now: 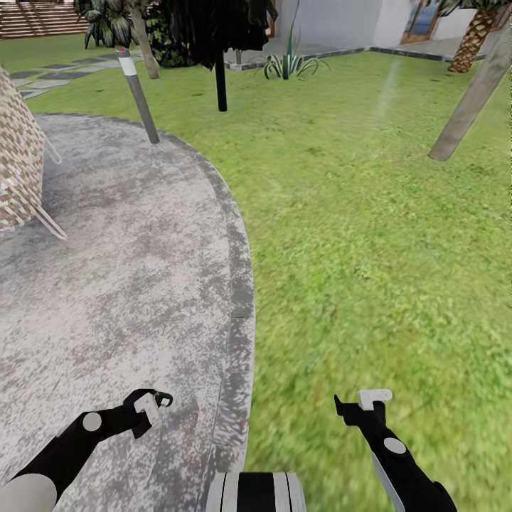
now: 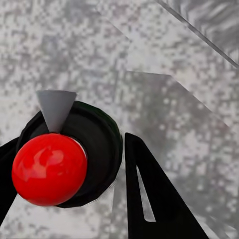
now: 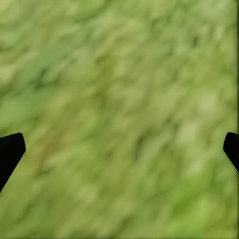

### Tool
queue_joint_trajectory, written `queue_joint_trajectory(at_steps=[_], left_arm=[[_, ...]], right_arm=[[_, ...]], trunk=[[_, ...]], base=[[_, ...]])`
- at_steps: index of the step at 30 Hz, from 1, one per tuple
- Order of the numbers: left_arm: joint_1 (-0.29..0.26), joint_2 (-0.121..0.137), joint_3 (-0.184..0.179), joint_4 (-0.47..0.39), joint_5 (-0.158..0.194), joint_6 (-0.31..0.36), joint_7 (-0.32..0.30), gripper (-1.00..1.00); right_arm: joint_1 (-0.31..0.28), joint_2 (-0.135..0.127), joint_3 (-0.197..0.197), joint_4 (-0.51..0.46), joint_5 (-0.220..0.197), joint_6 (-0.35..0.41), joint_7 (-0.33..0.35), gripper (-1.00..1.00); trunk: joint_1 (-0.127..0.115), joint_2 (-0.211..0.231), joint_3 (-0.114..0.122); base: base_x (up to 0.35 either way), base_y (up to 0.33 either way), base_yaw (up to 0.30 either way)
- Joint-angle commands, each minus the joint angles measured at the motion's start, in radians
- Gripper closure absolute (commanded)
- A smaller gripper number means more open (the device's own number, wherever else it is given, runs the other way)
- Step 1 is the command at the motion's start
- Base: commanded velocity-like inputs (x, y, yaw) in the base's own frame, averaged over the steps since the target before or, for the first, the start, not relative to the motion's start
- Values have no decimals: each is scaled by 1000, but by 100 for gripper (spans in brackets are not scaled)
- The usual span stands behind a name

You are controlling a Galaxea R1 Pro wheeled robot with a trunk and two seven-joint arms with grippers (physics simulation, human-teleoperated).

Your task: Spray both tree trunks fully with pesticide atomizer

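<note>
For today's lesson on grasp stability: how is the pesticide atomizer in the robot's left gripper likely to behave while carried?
The pesticide atomizer looks rigid, so it should keep its shape between the fingers of the left gripper. Its round, glossy body may twist or slip. It looks small, so it is probably light.

Speckled grey and white floor (image 1: 121, 284) beside bright green grass (image 1: 370, 235). A near-black atomizer (image 2: 97, 144) with a glossy red top (image 2: 49, 169) and grey nozzle. A grey bollard (image 1: 139, 96) with a white band. A pale grey-brown trunk (image 1: 473, 96). Black arms with white joints.
</note>
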Motion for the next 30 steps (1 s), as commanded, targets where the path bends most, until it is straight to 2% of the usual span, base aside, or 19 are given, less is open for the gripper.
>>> queue_joint_trajectory(at_steps=[1, 6, 18, 20, 23, 30], left_arm=[[0, 0, 1, -1, -9, -6, -2, 100], [0, 0, 1, 0, -9, -5, -2, 100], [-4, -2, 2, -11, 2, -3, -3, 100], [-9, -3, 4, -30, 20, 8, -3, 100], [-13, -20, 3, -74, 66, 78, -4, 100], [-18, -63, 5, -146, 92, 195, -4, 100]], right_arm=[[0, 0, 0, 0, 1, -3, 0, -100], [0, 0, 0, 0, 1, -3, 0, -100], [0, 0, 0, -1, 1, -3, 0, -100], [0, 0, 0, -1, 1, -3, 0, -100], [0, 0, 0, -1, 1, -3, 0, -100], [0, 0, 1, -1, 1, -3, 0, -100]], trunk=[[-1, 0, 3], [-3, 1, 23], [-3, 1, 23], [-3, 1, 23], [-3, 1, 23], [-3, 1, 23]], base=[[0, 0, 0], [0, 0, 0], [0, 0, 0], [0, 0, 0], [0, 0, 0], [0, 0, 0]])
